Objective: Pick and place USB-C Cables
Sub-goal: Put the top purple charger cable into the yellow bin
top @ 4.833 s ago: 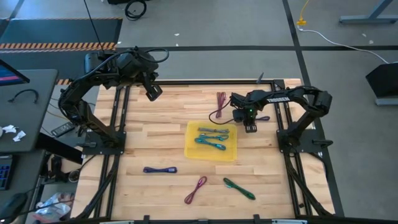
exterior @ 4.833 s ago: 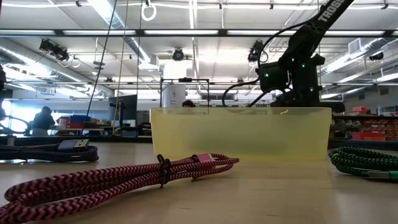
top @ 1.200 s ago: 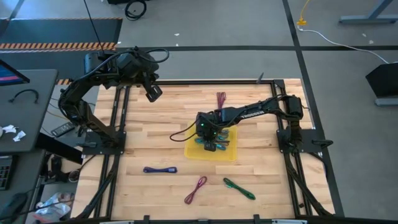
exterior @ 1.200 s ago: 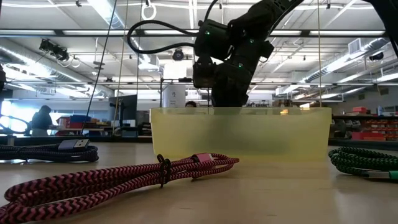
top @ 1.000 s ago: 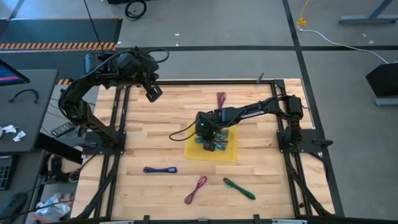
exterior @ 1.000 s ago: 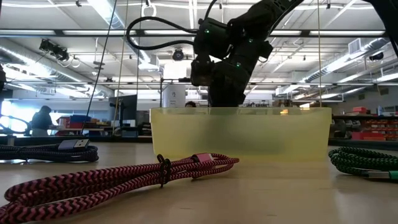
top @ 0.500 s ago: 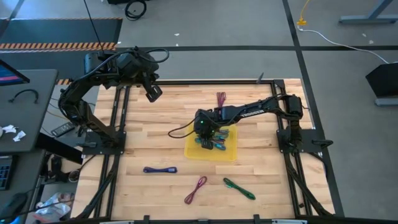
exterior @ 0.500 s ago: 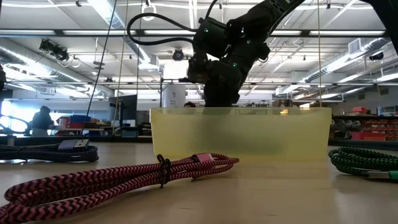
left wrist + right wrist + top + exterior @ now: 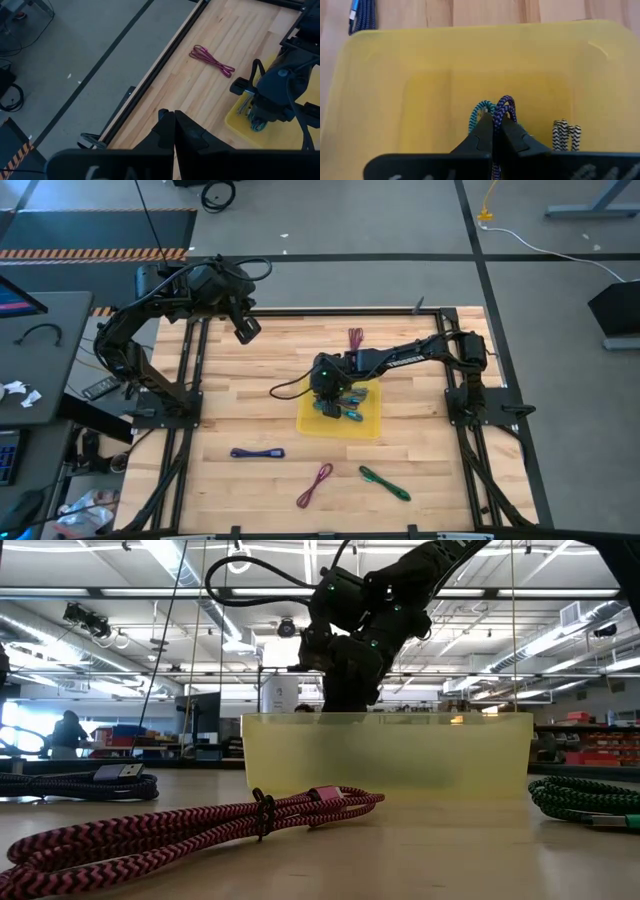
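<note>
The yellow tray (image 9: pixel 365 423) sits mid-table. My right gripper (image 9: pixel 496 120) reaches down into it, shut on a purple-blue braided USB-C cable (image 9: pixel 504 106). A teal cable (image 9: pixel 479 109) and a black-and-white one (image 9: pixel 565 131) lie on the tray floor beside it. On the bare table lie a maroon cable (image 9: pixel 355 338) at the far side, and a purple (image 9: pixel 257 452), a magenta (image 9: pixel 315 484) and a green one (image 9: pixel 385 483) near the front. My left gripper (image 9: pixel 247 330) hangs shut over the far left of the table, touching nothing. My right gripper pinches the purple-blue cable between its two fingers, just behind its looped end (image 9: pixel 506 102), which sticks out past the fingertips. The fingers come from above, pointing down into the tray. Whether the loop touches the tray floor, I cannot tell.
A black metal frame (image 9: pixel 455 395) runs along the table's sides. In the low view the tray's front wall (image 9: pixel 390 755) hides the right fingers. Bare wood lies between the tray and the left arm.
My right gripper, now shut on the cable, has moved well to the left and slightly toward the table's front, over the tray.
</note>
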